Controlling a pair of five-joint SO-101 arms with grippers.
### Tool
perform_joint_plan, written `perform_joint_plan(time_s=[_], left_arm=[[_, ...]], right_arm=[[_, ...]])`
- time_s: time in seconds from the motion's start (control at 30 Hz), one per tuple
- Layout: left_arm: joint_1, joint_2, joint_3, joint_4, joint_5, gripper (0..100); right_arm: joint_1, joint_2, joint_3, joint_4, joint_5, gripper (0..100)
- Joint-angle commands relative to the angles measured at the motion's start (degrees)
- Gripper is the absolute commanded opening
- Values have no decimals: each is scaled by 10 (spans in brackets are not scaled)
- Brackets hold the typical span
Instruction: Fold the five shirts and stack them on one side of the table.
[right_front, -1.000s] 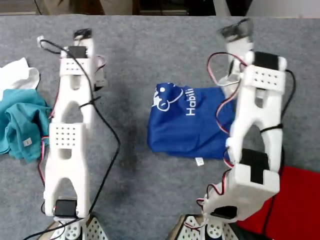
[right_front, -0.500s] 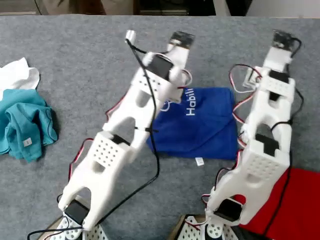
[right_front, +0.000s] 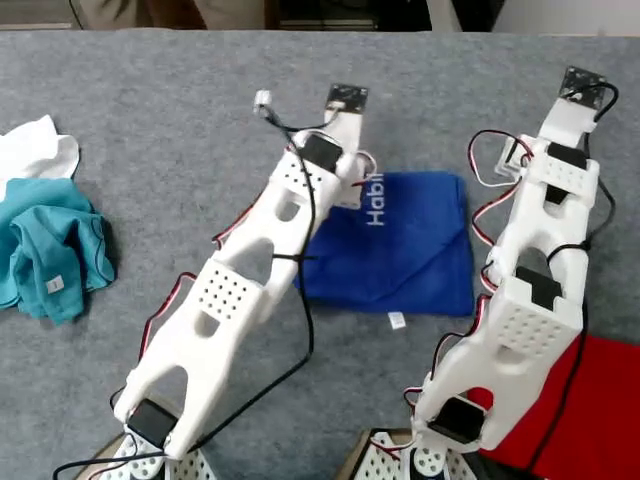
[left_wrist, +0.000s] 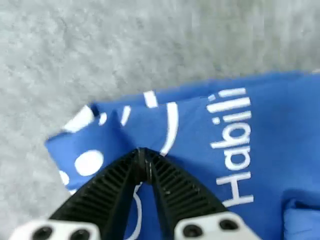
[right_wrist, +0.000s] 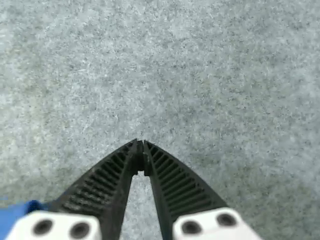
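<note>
Over the middle of the grey desk (right_front: 200, 90) lies the blue shirt (right_front: 410, 250), folded to a rough rectangle with its white print facing up, and the left gripper (left_wrist: 142, 159) is right above its printed corner. Its fingers (left_wrist: 175, 190) are pressed together tip to tip, no gap at all. The tips sit over blue cloth just beside the white circles of the print. Whether they pinch any fabric, I cannot tell. From above, the left arm runs diagonally from the near edge and covers the shirt's left side.

Across to the right gripper (right_wrist: 140, 150): fingers closed to a point as well, nothing between them, hanging over bare desk just past the shirt's far right corner, with a sliver of blue showing beside its base.

3 more shirts are on show: a teal shirt (right_front: 50, 250) crumpled at the left edge, a white shirt (right_front: 35, 145) touching it on the far side, and a red shirt (right_front: 595, 410) flat at the near right corner, partly under the right arm.
</note>
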Motion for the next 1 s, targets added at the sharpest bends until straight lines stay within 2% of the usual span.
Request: perform_joint_plan(time_s=[0.0, 0.23, 0.43, 0.57, 0.63, 0.73, 0.87, 0.97], left_arm=[[-38, 2, -36, 4, 4, 19], [-84, 4, -62, 32, 4, 19], [-80, -2, -66, 52, 3, 19], [-76, -2, -145, 98, 3, 22], [-75, -2, -208, 131, 4, 21], [-74, -19, -207, 142, 11, 20], [-80, -46, -207, 161, 23, 20], [-105, -47, -207, 155, 22, 20]], right_arm=[[5, -3, -30, 4, -5, 5], [4, -3, -30, 3, -5, 5], [-9, -3, -30, 5, 16, 5], [-25, -4, -29, 6, 27, 5], [-40, -7, -36, 16, 71, 5], [-75, -28, -71, 98, 151, 5], [-150, -36, -131, 201, 196, 5], [-211, -6, -159, 222, 232, 5]])
